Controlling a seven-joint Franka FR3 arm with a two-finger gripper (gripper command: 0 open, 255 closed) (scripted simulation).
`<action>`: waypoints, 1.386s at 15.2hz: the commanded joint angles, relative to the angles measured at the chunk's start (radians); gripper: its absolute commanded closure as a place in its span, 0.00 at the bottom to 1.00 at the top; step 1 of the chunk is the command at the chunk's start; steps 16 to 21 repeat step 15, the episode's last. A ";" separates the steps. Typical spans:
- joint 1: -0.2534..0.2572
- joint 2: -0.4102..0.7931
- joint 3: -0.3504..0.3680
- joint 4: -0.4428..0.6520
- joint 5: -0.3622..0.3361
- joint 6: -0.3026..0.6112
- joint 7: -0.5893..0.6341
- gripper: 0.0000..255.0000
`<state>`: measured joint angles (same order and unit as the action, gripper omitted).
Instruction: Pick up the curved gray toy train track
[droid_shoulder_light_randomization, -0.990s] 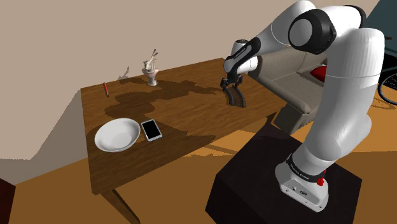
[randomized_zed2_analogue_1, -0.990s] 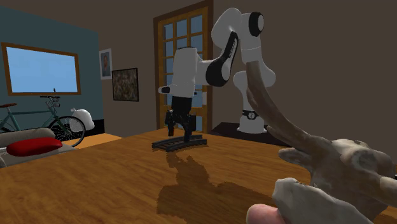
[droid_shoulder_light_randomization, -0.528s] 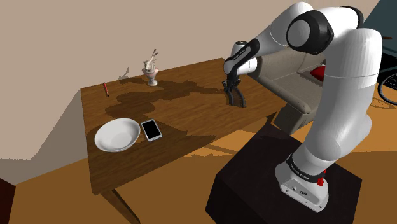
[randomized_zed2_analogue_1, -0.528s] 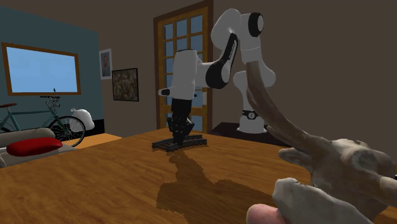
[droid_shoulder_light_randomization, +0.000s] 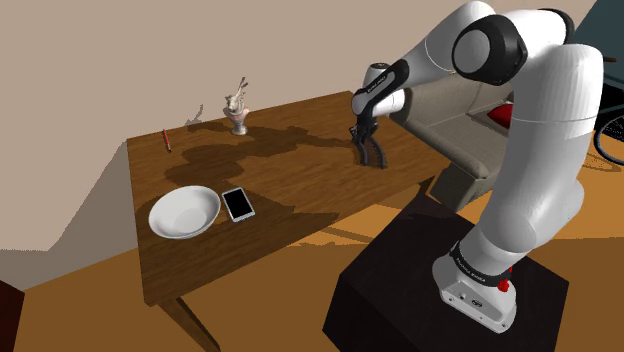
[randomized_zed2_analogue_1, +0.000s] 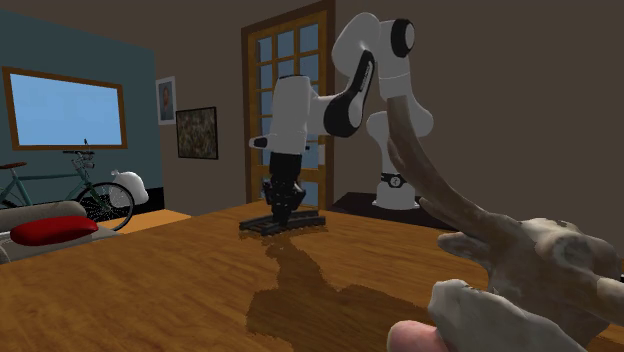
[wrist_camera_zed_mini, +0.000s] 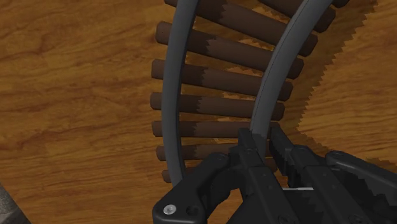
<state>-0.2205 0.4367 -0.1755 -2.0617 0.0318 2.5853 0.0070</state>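
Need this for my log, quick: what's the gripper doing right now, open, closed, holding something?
Gripper: closed, clasping one rail of the curved gray train track.

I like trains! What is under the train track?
The wooden table lies under the train track; its wood shows between the dark sleepers. The gripper, clasped on one gray rail, covers the track's near end, so what is beneath there is hidden.
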 joint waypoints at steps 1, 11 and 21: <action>0.001 -0.018 -0.003 0.002 -0.003 -0.019 0.000 1.00; 0.011 -0.115 -0.016 0.015 -0.025 -0.128 0.009 1.00; 0.013 -0.134 -0.018 0.021 -0.029 -0.153 0.011 1.00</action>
